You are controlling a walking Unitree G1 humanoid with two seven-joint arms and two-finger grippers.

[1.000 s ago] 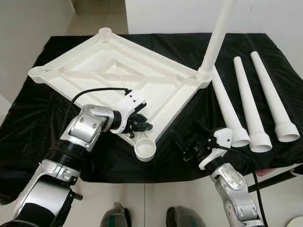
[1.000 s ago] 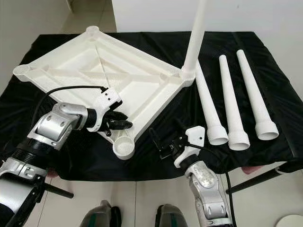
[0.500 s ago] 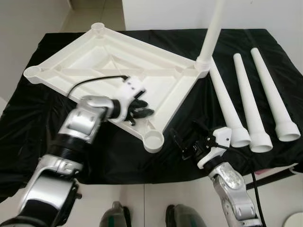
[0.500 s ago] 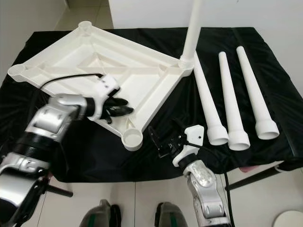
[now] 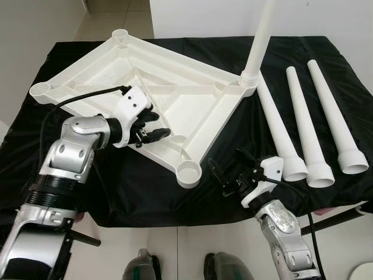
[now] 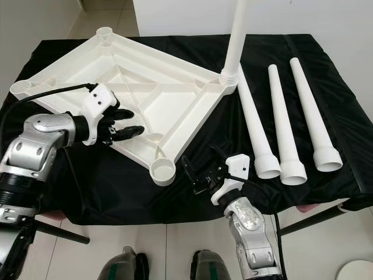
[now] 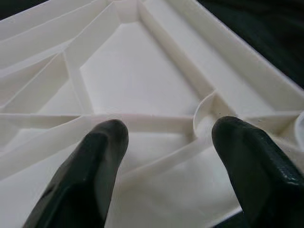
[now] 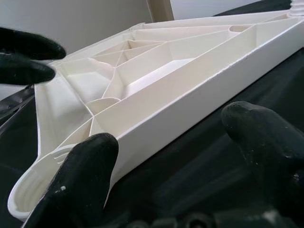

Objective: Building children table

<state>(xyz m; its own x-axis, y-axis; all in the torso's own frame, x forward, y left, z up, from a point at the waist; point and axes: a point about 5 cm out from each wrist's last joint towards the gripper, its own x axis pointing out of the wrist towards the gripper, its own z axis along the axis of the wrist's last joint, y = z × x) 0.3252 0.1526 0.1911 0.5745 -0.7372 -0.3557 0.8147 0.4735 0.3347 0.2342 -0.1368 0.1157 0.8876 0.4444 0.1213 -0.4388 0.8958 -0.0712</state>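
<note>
A white tabletop [image 5: 192, 108] lies upside down on the black cloth, ribs facing up. One white leg [image 5: 259, 41] stands upright in its right corner socket. Three loose legs [image 5: 303, 122] lie side by side to the right. My left gripper [image 5: 162, 125] hovers over the tabletop's near-left rim, open, with nothing between its fingers [image 7: 99, 156]. My right gripper [image 5: 225, 158] is low over the cloth just right of the near corner socket [image 5: 189, 173], open and pointed at the tabletop's side wall [image 8: 190, 109].
The black cloth [image 5: 145, 192] covers a table whose front edge is close to my feet [image 5: 221, 265]. A pale wall stands behind it and tiled floor to the left. A dark rod [image 5: 338, 219] sticks out at the lower right.
My left gripper has come off the tabletop's near rim and drawn back to the left with its fingers spread. The tabletop turned slightly, its near corner shifting right. The right gripper barely moved.
</note>
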